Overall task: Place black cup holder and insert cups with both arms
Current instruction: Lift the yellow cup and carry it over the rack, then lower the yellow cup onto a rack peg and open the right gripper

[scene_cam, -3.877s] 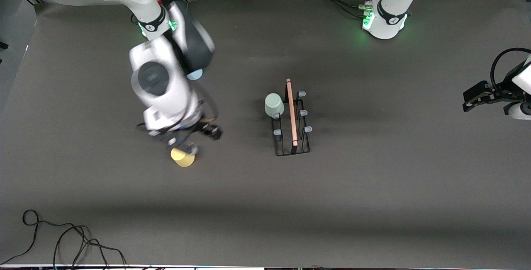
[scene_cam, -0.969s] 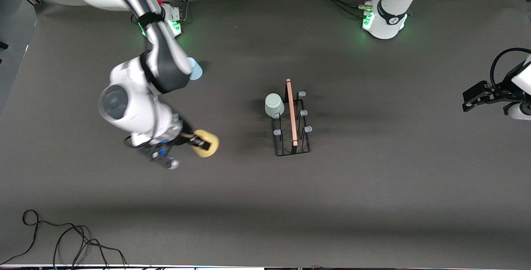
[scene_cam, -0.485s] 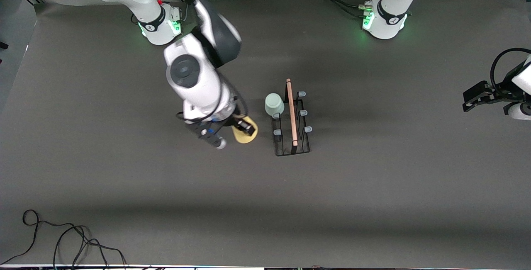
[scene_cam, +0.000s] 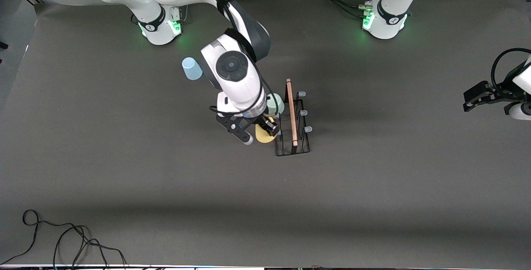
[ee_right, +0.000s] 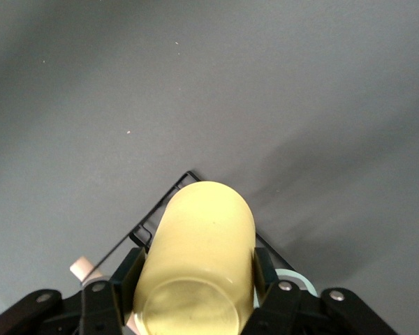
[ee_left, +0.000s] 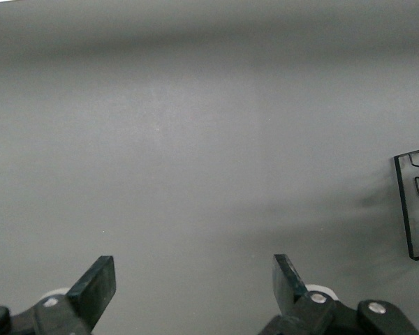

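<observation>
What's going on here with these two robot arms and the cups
The right gripper is shut on the yellow cup, holding it over the black cup holder at its side toward the right arm's end of the table. A pale green cup already sits on a peg there. The light blue cup stands on the table near the right arm's base, not yet loaded. The left gripper waits with fingers open at the left arm's end of the table.
</observation>
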`<state>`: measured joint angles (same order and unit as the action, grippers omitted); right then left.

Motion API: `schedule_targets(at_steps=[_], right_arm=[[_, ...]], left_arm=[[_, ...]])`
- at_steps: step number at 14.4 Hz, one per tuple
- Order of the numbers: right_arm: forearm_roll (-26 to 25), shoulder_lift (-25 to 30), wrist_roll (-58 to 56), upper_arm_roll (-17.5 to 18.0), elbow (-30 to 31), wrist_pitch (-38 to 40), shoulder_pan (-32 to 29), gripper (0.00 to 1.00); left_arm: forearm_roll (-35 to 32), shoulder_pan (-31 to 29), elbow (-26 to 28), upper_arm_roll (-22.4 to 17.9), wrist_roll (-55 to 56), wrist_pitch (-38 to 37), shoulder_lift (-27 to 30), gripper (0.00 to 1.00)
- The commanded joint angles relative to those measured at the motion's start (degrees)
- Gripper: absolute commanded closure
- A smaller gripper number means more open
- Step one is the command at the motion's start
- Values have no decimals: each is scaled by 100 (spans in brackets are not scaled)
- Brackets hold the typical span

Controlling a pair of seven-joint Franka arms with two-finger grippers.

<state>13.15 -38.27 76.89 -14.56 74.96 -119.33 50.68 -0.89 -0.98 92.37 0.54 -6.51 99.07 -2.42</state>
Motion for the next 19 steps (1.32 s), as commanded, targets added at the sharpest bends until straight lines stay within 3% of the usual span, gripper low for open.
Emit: schedule_targets(at_steps=[1, 19], right_arm=[[-93, -260, 291, -56, -342, -177, 30, 100], [-102, -594, 564, -47, -509, -442, 223, 100]], left_arm=[[1, -8, -114, -10, -69, -55, -48, 0], [1, -8, -105, -10, -61, -28, -48, 0]])
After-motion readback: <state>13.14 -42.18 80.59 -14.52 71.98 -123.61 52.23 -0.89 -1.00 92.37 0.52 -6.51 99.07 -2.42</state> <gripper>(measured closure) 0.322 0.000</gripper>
